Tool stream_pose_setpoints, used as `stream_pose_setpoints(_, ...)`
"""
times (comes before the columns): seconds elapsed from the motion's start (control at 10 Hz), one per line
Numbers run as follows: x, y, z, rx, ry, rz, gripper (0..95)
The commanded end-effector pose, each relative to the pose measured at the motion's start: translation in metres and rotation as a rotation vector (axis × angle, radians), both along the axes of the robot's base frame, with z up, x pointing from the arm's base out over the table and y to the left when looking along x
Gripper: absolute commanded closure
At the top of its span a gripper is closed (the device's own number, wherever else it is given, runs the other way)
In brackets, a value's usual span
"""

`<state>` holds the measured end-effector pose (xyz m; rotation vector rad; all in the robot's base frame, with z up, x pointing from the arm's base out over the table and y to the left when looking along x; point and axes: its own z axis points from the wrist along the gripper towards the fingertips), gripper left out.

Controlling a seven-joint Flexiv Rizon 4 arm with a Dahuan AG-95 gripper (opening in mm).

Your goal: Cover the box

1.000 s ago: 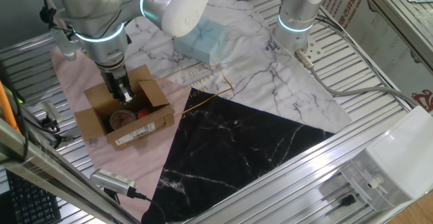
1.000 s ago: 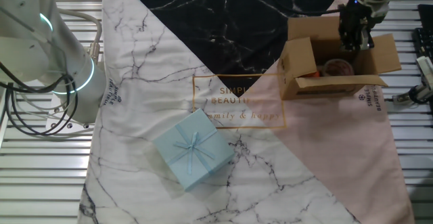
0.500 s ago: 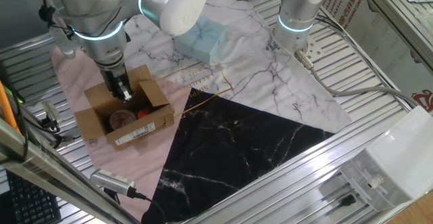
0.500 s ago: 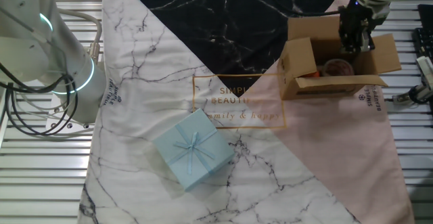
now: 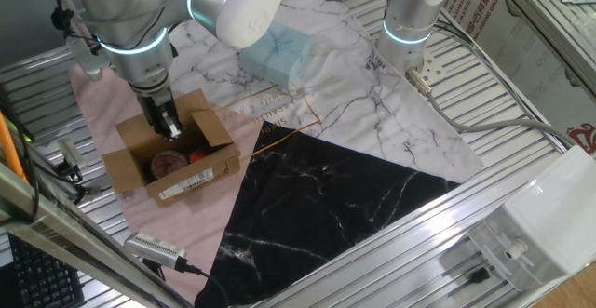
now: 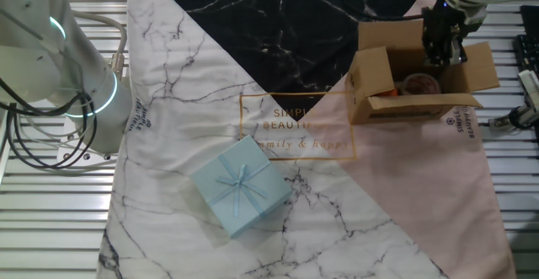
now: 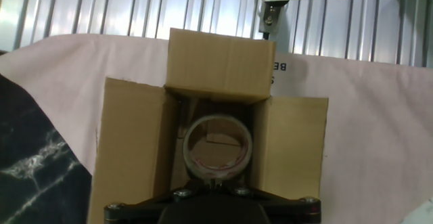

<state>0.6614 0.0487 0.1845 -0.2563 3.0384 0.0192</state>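
The box (image 5: 212,163) is a small brown carton with a white label on its long side. It stands open on the pink part of the cloth with its flaps spread. It also shows in the other fixed view (image 6: 370,81) and the hand view (image 7: 220,61). Inside it lie a tape roll (image 7: 218,146) and something orange (image 5: 197,156). My gripper (image 5: 170,131) hangs over the box's opening near one end flap, its tips some way above the rim, and it also shows in the other fixed view (image 6: 442,56). Its fingers look closed together, holding nothing.
A pale blue gift package (image 6: 240,186) lies on the marble-print cloth (image 6: 185,77), apart from the box. A second arm (image 5: 414,10) stands at the table's edge. A small grey device (image 5: 158,247) with a cable lies beside the cloth near the box.
The arm has crept very slightly; the gripper stays over the open box. The box and its flaps have not moved.
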Motion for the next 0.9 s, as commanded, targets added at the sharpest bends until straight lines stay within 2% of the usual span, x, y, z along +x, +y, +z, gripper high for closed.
stream_pose_setpoints(0.1, -0.002, -0.0008, -0.0006, -0.006, -0.045, -0.021, 95.0)
stream_pose_setpoints(0.3, -0.002, -0.0008, -0.0006, -0.002, -0.113, -0.033, 95.0)
stream_pose_setpoints(0.5, -0.002, -0.0008, -0.0006, 0.001, -0.16, -0.048, 95.0)
stream_pose_setpoints(0.6, -0.002, -0.0008, -0.0006, -0.001, -0.176, -0.05, 95.0)
stream_pose_setpoints(0.9, -0.002, -0.0008, -0.0006, -0.001, -0.195, -0.055, 95.0)
